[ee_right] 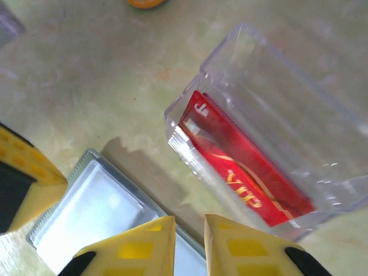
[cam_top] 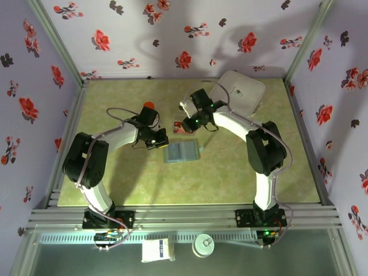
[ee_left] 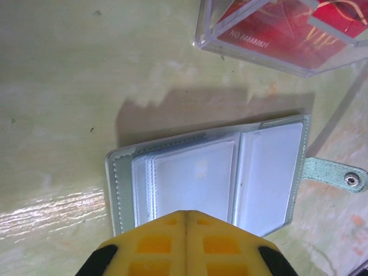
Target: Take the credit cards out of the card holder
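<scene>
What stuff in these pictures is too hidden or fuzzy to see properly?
Card holder, left wrist view: its near edge sits behind the left gripper; milky sleeves hide whether cards remain.
Red card, right wrist view: print blurred through the clear box; how many cards, unclear.
Orange thing, right wrist view: cut off by the top edge; top view, too small.

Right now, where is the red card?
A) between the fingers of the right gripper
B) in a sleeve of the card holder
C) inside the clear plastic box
C: the red card lies inside the clear plastic box, apart from the open card holder.
</scene>
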{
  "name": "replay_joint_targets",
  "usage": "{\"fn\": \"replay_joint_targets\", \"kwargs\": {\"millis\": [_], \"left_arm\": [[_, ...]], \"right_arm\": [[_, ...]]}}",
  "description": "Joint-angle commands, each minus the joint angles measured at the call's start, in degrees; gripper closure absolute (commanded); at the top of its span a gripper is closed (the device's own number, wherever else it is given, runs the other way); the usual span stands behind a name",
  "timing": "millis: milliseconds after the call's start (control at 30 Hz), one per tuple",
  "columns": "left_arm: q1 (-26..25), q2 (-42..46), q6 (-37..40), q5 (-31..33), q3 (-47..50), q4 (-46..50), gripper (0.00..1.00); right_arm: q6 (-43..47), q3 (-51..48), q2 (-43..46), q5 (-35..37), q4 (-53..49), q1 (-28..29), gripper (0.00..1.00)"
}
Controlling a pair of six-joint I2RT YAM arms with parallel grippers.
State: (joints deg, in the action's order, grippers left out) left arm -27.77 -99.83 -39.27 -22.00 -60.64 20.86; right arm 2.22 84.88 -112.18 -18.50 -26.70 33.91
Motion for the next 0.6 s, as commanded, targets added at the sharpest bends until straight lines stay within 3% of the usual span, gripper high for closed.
{"fn": "replay_joint_targets", "kwargs": {"millis": [0,200,433,567], "left_arm": [[-0.5,1.7,-0.7,1.1,2.2,0.1,1.0],[-0.9,1.5,-1.1,1.9,4.5,-1.3,1.0],[-1.0,-0.5,0.1,2.1,4.5,-1.5,1.0],[-0.9,-1.3,1.3,2.6,3.4,-0.7,1.0]], "right_arm": [[-18.0,-3.1,1.2,-2.4,9.2,1.3,0.79],[-27.7,-8.5,2.2,-1.0,16.1,4.2,0.82],[-32.2,-10.4,2.6,1.3,16.1,6.2,0.77],[-35.8,-12.0,3.6,2.4,15.5,6.6,0.81]]}}
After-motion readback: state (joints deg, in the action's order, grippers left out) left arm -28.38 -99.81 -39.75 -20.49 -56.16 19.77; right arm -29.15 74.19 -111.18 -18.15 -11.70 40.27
